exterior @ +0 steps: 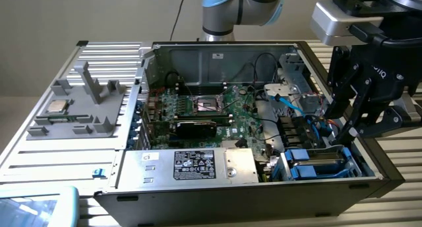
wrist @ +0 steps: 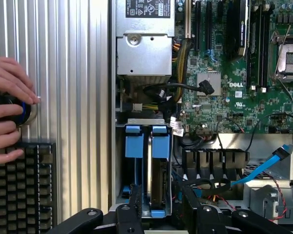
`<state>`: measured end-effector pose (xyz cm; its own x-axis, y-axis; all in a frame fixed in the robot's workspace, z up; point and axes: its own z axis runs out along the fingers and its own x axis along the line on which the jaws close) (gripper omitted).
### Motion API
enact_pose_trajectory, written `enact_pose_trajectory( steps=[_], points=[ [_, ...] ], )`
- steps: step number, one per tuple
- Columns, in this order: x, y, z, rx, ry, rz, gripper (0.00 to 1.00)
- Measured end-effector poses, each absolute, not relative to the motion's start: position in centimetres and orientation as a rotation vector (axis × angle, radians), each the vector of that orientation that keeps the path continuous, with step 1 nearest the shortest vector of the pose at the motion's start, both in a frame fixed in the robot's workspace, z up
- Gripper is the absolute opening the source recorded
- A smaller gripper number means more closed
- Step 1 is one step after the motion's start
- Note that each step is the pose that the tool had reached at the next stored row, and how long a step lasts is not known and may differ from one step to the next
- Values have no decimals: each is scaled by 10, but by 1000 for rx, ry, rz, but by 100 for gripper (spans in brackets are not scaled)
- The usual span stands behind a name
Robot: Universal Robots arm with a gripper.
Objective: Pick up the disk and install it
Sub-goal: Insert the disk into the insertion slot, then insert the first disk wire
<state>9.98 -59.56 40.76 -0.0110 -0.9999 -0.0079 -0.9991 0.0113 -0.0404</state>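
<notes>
"Hovering over the drive bay, then. What has the gripper got hold of?"

"Nothing. Its jaws stand wide apart and empty, straddling the line of the disk from above, clear of it."

"Where exactly is the disk?"

"On edge in the drive cage at a corner of the computer case, clipped in its blue frame with the tabs uppermost. Whether it is pushed fully home I cannot tell."

"So what makes a clean job of this step?"

"Squareness, I'd say. Keep the jaws parallel to the disk's flat faces and centred across it, so both meet the frame evenly and not at one corner. The cage walls sit just beside the disk, so any tilt would probably catch metal first."

"Anything beyond the cage?"

"Black cables lie just beside it and a blue cable runs near. Jaws this wide could snag either. The silver box and the motherboard are farther off and, to my eye, out of harm's way."
</notes>
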Motion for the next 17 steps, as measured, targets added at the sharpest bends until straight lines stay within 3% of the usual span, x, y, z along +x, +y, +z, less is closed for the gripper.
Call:
enact_pose_trajectory(
  steps=[5, 6, 17],
  points=[
    [100, -596, 408, -2185, 2210, -36, 47],
    [100, -596, 408, -2185, 2210, -36, 54],
    [136, -594, 406, -2185, 2210, -36, 54]
  ],
)
